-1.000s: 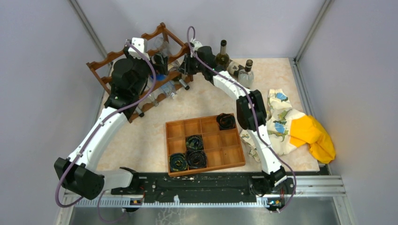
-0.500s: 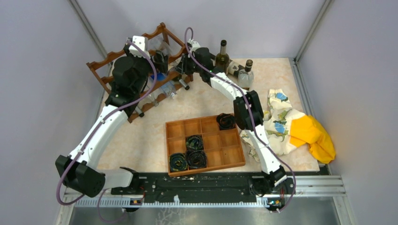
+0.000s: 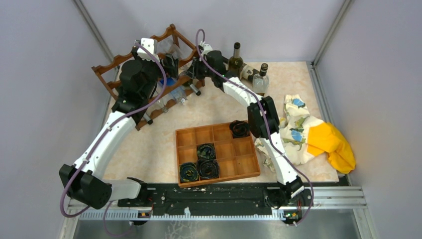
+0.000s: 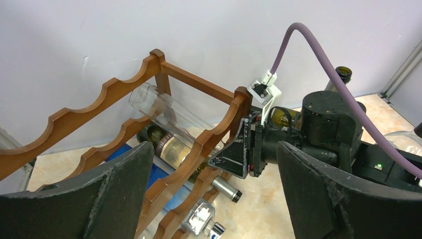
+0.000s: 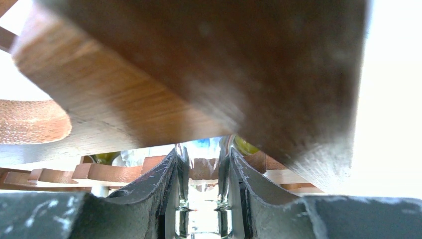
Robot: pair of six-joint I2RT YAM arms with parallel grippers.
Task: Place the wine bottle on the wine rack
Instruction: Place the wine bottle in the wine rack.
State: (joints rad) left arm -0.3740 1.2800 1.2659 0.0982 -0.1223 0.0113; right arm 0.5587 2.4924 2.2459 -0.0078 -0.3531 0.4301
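The right gripper [image 5: 203,191] is clamped narrowly on the neck of a clear wine bottle [image 4: 164,110]. The bottle lies across the middle tier of the wine rack [image 4: 99,107]. The left gripper [image 4: 214,164] hangs wide open just in front of the rack, holding nothing. A dark bottle [image 4: 171,145] lies one tier lower.

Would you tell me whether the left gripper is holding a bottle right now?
No, the left gripper stands wide open in front of the wine rack, gripping nothing.
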